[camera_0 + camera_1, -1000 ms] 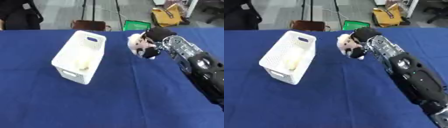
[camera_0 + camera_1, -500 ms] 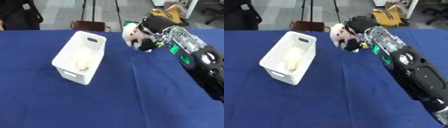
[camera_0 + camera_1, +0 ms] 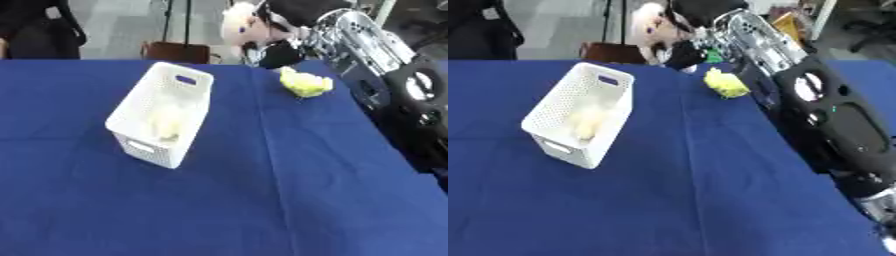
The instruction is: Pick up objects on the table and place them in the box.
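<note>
Blue cloth-covered worktop (image 3: 219, 200), bare in the near half. Mid-left sits the white perforated plastic box (image 3: 162, 120), long axis running away from the robot, handle slots at both ends, a pale yellowish soft item (image 3: 166, 122) already inside. Further back, right of centre, a yellow-green crumpled soft object (image 3: 305, 84) lies on the cloth, apart from the box. At the far edge the right robot hand (image 3: 697, 15), black and silver, is raised above the worktop with fingers curled around a white-and-black plush toy (image 3: 658, 27); the toy looks fluffy, pale head with dark patches, and it hangs off the surface, beyond the box's far end. Left robot hand not visible in either view.

Step in hand appears to be carrying the plush toward the box. To do it well: bring the hand over the middle of the box opening, lower until the toy is below the rim, then let go, avoiding the far handle wall so the light box does not tip or slide. Yellow-green object remains to be collected.
</note>
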Available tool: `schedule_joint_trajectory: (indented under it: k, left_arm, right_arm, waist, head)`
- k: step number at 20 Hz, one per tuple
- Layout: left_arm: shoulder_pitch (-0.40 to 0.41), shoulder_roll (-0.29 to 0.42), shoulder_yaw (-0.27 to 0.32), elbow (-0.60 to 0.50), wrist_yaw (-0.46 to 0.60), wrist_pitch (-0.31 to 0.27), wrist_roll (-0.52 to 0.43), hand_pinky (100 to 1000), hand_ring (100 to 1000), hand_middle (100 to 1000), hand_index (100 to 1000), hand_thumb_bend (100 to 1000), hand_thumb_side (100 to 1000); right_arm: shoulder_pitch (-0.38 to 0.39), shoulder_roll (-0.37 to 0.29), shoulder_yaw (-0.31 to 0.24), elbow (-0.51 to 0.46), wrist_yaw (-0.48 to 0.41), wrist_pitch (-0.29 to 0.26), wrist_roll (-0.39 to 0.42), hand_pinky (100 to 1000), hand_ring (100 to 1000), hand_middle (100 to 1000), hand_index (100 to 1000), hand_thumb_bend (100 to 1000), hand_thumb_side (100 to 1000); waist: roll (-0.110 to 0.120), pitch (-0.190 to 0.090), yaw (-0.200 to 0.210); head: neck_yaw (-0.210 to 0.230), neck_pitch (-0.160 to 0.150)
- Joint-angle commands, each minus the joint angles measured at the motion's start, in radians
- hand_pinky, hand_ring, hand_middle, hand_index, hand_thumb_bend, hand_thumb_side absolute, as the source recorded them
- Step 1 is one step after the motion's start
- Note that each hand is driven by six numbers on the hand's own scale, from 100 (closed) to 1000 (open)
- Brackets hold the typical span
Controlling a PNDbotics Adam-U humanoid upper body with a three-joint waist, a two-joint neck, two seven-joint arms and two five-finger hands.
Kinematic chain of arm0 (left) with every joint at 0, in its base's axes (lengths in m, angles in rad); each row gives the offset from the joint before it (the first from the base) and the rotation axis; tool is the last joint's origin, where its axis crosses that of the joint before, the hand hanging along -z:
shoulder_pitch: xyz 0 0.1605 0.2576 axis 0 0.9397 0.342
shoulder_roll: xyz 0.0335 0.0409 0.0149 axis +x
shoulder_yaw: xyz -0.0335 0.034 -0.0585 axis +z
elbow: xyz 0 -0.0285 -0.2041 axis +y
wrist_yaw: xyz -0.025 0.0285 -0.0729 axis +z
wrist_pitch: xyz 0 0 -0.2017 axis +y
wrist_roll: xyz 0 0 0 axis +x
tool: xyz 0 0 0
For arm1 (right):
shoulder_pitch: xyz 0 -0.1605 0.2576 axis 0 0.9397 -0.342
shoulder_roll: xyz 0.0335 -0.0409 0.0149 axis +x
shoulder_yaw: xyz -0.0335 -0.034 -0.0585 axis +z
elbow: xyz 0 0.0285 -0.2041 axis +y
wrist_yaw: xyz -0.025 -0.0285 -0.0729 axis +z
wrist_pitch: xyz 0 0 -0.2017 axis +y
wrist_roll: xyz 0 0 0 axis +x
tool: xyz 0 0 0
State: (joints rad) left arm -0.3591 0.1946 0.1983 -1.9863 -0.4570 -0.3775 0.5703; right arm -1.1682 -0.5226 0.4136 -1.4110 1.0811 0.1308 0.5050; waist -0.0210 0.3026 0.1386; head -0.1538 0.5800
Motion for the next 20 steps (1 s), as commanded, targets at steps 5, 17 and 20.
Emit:
schedule_joint_trajectory:
  k: [5,17,20]
  left_arm:
    - [-0.013,0.017,-0.008,-0.014,0.01,-0.004,-0.01,732,700,714,695,100,541]
    - [-0.035,0.007,-0.017,-0.014,0.022,-0.013,-0.019,732,700,715,695,100,542]
    - [-0.039,0.006,-0.017,-0.014,0.024,-0.014,-0.019,733,700,716,695,100,542]
  right_arm:
    - [-0.102,0.099,-0.024,0.083,0.028,0.0,-0.021,886,782,359,485,100,620]
    - [-0.155,0.248,-0.08,0.298,0.093,-0.002,-0.162,890,783,342,461,100,623]
    - [-0.156,0.268,-0.09,0.343,0.107,-0.011,-0.203,893,784,340,459,100,625]
  waist:
    - [-0.004,-0.017,0.024]
    - [-0.004,0.008,0.068]
    - [-0.003,0.011,0.074]
  head:
    - [-0.023,-0.002]
    - [-0.061,-0.021]
    - [-0.065,-0.024]
